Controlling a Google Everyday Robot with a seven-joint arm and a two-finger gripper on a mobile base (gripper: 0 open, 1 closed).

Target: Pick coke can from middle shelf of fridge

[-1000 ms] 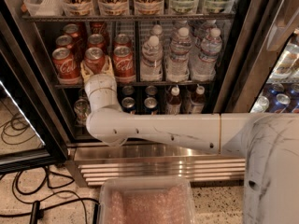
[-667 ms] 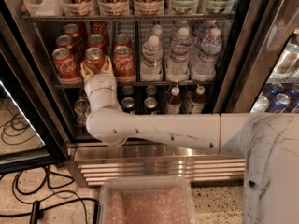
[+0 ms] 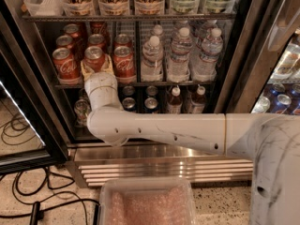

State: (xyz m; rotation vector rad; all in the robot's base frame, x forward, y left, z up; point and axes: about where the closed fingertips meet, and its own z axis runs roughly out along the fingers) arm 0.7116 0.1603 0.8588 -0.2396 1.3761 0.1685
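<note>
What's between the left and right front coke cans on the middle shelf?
In the camera view, a third coke can stands between the left can and right can, with the gripper at its lower half.

arm [image 3: 187,132]: is stretched leftward; wrist [image 3: 101,92]: is turned forward, about level; gripper [image 3: 97,65]: is held in front of wrist, pointing into the fridge
</note>
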